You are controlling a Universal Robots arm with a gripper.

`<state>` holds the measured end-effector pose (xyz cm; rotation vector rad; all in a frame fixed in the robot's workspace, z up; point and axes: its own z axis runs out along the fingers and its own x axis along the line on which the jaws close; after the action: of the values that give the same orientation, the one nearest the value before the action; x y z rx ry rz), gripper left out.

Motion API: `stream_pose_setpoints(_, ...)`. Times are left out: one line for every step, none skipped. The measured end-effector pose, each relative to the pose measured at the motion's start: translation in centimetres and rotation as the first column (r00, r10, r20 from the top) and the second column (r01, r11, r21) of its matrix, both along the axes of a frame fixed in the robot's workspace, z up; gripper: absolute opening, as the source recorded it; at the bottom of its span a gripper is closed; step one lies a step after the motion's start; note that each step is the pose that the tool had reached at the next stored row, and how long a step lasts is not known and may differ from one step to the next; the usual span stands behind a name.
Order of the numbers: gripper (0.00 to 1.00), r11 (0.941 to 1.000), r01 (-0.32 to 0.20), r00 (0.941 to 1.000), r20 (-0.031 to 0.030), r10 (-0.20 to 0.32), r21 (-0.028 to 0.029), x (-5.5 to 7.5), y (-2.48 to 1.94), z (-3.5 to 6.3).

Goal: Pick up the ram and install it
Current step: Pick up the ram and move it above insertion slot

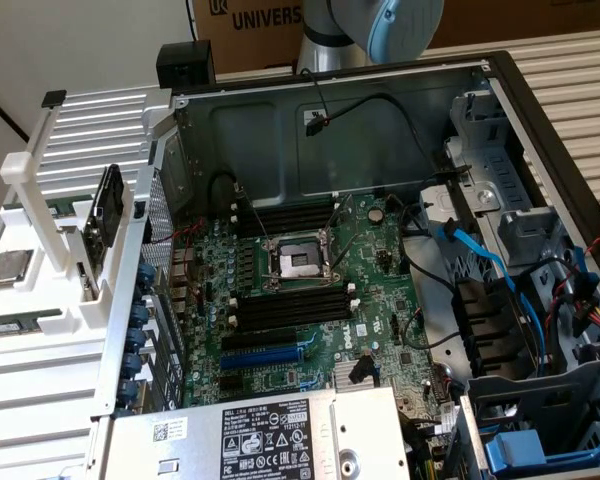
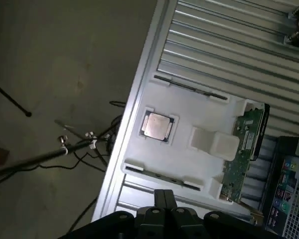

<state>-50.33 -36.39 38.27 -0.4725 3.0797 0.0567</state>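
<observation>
Green ram (image 2: 162, 177) lies in an edge slot of the white holder (image 2: 204, 119), beside the CPU (image 2: 157, 125), not yet picked. Your gripper (image 2: 164, 198) hangs above it, jaws pressed together. Pickup and installation both remain.

The white holder (image 2: 209, 144) is looking like matt plastic; the processor's lid (image 2: 157, 125) is gleaming like metal; the ram (image 1: 18, 325) is showing green circuit board.
</observation>
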Motion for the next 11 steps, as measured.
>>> stream_pose_setpoints(0.10,0.9998,-0.018,0.9998,-0.0002,0.018,0.0009,0.00,0.00,0.00)
stream_pose_setpoints(0.10,0.9993,-0.036,0.9993,-0.0002,0.036,0.0014,0.00,0.01,-0.01)
stream_pose_setpoints(0.10,0.9973,-0.073,0.9973,-0.0001,0.073,0.0022,0.00,0.00,-0.02)
stream_pose_setpoints(0.10,0.9958,-0.091,0.9958,0.0000,0.091,0.0022,-0.01,0.00,-0.03)
stream_pose_setpoints(0.10,0.9939,-0.110,0.9939,0.0001,0.110,0.0022,-0.01,0.00,-0.04)
stream_pose_setpoints(0.10,0.9893,-0.146,0.9893,0.0002,0.146,0.0022,-0.01,0.00,-0.04)
stream_pose_setpoints(0.10,0.9832,-0.183,0.9832,0.0001,0.183,0.0022,0.00,0.00,-0.03)
stream_pose_setpoints(0.10,0.9796,-0.201,0.9796,0.0002,0.201,0.0023,-0.01,0.00,-0.04)
stream_pose_setpoints(0.10,0.9624,-0.272,0.9624,0.0005,0.272,0.0037,0.00,0.00,-0.09)
stream_pose_setpoints(0.10,0.9575,-0.289,0.9575,0.0006,0.289,0.0039,0.00,0.00,-0.10)
stream_pose_setpoints(0.10,0.9521,-0.306,0.9522,0.0006,0.306,0.0040,0.00,0.00,-0.11)
